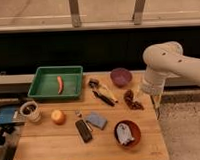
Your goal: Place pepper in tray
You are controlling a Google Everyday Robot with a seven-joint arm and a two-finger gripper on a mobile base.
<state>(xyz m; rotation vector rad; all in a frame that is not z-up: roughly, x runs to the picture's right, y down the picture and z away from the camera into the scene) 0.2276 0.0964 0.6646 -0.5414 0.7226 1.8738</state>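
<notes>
Lying in tray point(46, 86), slim curved orange-red pepper point(59, 84); end effector point(144, 95) right

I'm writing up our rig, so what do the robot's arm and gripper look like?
The arm is cream-white, built of thick rounded segments with small dark dots on the shell. The gripper, well above the table's right side, looks darker. No markings can be made out.

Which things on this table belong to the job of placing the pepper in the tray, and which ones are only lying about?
Belonging to the job: pepper, lying inside the green tray; the tool, at the right side of the table, apart from both.
Only lying about: purple bowl, red-brown bowl, round orange fruit, blue-grey pad, small white cup.
</notes>
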